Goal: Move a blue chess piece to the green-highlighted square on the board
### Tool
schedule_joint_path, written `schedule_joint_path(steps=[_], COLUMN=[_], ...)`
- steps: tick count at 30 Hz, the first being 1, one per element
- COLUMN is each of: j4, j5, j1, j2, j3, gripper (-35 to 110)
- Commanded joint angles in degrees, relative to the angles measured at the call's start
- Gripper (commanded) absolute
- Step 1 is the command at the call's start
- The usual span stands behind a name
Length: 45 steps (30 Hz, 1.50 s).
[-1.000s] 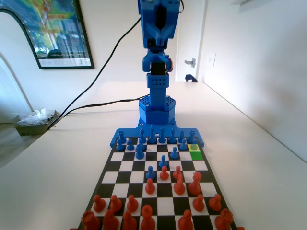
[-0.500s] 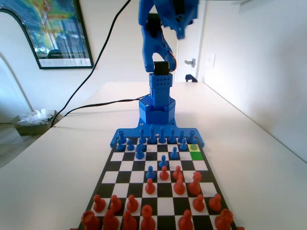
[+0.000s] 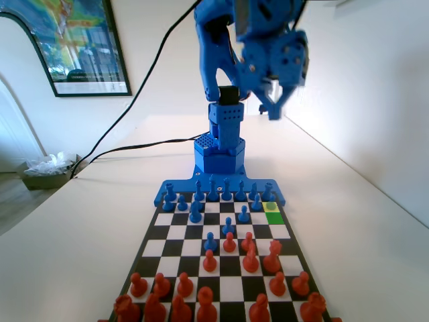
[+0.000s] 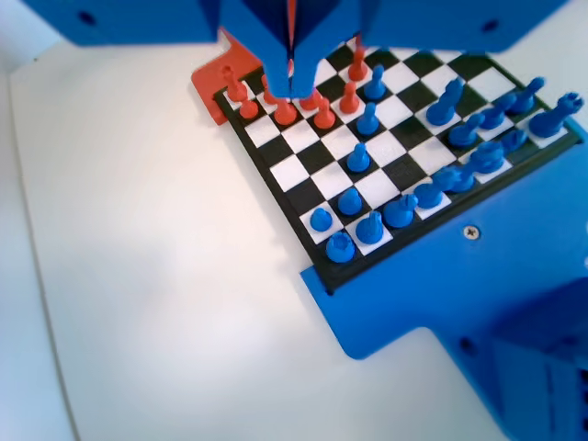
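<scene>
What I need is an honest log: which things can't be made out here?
Fixed view: the nearest red pieces are cut off by the bottom edge.
Fixed view: the pincer is blurred, so its tips are unclear.
Wrist view: the far red pieces are partly hidden behind the pincer.

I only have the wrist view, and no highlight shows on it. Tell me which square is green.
Observer: In the fixed view, the green-highlighted square is in the right-hand edge column of the board. It is in the third row from the blue ledge, and it looks empty.
Operator: Say what borders it on the ledge side.
Observer: A yellow-tinted square sits directly behind it in the same column.
Operator: Now give me the end effector's height.
Observer: The end effector hangs high above the table, far above the board. In the fixed view it is to the right of the arm's base.
</scene>
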Motion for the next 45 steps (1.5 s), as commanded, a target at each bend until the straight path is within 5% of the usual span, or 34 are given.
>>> schedule_joint_path(steps=[1,45], j4=[-2.5,-23.7], j5=[0.2,-3.6], j1=[-1.3,-3.2], j2=[-1.4,-23.6], j3=[0.1,9.3], gripper=[2,9])
